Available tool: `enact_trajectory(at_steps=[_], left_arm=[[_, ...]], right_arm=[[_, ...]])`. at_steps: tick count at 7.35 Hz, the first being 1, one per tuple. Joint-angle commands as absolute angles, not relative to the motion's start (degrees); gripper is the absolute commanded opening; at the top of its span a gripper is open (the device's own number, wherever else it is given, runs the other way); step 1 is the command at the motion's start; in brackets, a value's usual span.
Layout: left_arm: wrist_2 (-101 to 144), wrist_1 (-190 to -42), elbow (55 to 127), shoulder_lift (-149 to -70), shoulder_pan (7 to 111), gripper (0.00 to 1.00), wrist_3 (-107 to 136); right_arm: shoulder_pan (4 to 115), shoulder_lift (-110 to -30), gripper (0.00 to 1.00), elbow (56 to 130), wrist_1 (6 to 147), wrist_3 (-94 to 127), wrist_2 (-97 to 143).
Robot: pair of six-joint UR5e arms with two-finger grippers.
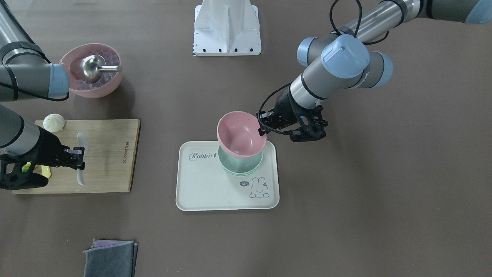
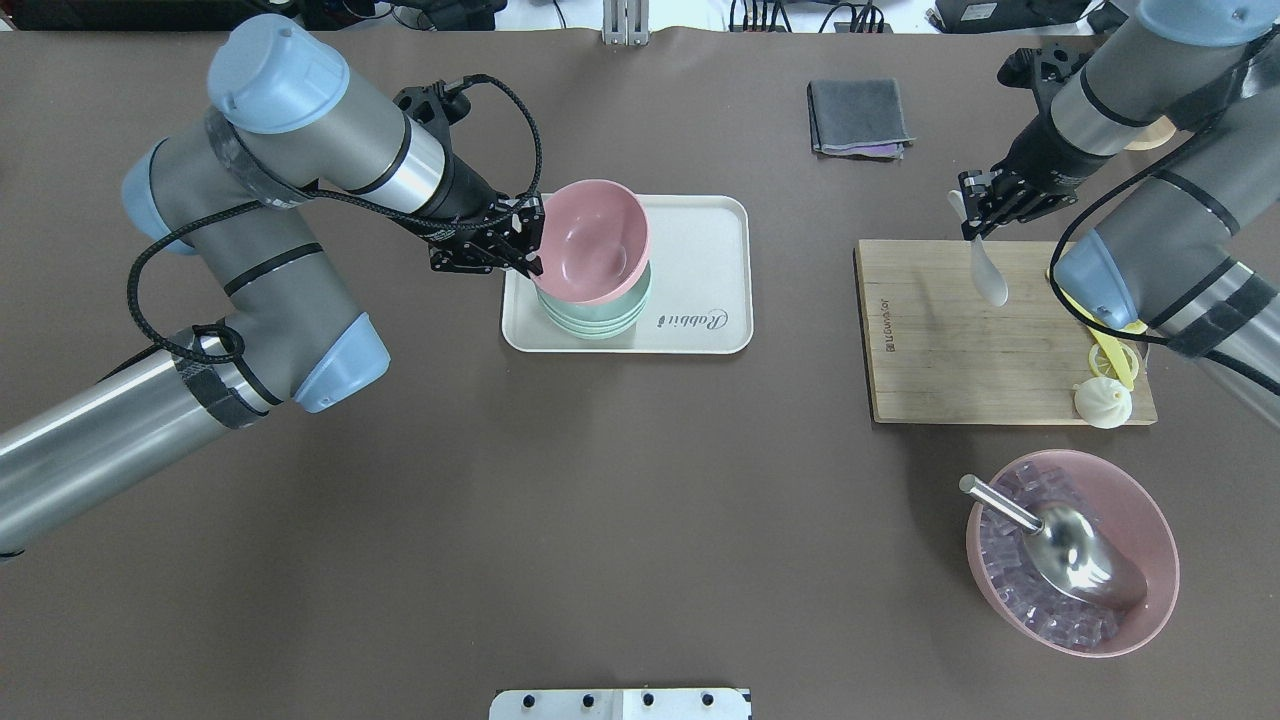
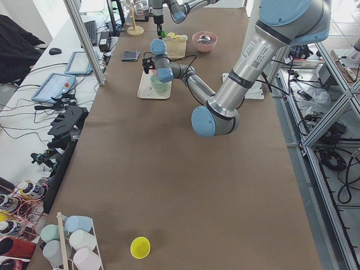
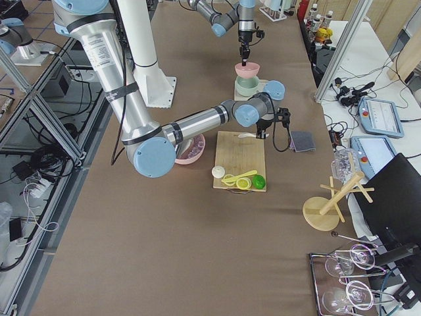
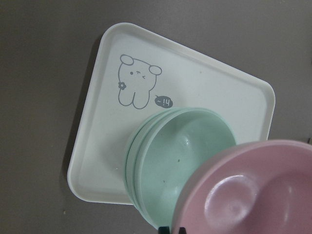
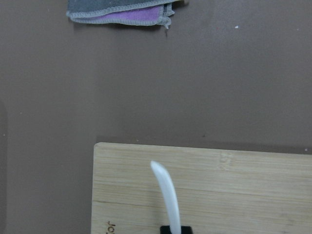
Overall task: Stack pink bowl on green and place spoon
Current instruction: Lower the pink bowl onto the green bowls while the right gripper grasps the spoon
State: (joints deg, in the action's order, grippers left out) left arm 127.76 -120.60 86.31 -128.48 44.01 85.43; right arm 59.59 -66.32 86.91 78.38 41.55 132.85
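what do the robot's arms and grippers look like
Both the left arm and the right arm are silver-grey tubes with pale blue joint caps and black bands. A black cable loops loosely along each. The left gripper and the right gripper are black, with two thin fingers.

From behind the robot I count bowls first: one small pink bowl, a nest of mint-green bowls near twelve o'clock showing three rims as far as I can tell, and one large pink bowl at five o'clock. That one holds one steel scoop and more ice cubes than I can count. There is one tray, one wooden board at three o'clock, one white spoon and one bun. The yellow plastic pieces are half hidden, so their number is unclear. Two folded cloths, grey on purple, lie at one o'clock.
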Motion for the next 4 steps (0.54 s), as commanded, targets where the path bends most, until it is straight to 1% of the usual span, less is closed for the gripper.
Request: enact_trajectory(at_steps=[1,4], left_arm=[[127.71,-121.29,84.82,-128.76,43.86,0.0,85.43],[126.48,-121.38,82.02,-130.69,43.77,0.0,85.34]], right_arm=[[59.59,-66.18,0.0,86.84,78.4,41.57,132.8],[59.5,-66.01,0.0,86.84,78.31,41.66,132.8]])
